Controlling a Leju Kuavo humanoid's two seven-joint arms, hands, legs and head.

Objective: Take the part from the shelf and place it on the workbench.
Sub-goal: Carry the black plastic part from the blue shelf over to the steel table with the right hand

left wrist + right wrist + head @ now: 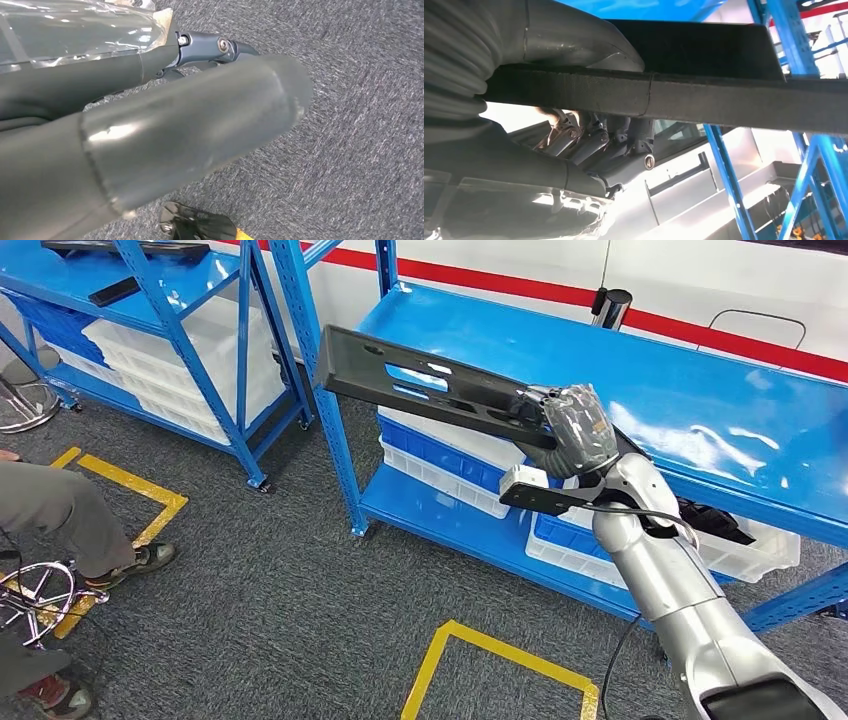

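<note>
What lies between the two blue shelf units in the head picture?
Bare grey carpet separates the left shelf unit from the right shelf unit, per the head view.

Blue shelf [700, 410], white bins [450, 465] on its lower level.

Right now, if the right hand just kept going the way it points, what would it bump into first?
The right hand, holding the long black part, points toward the blue shelf post. The part's far end would probably meet that post first, though depth is hard to judge.
</note>
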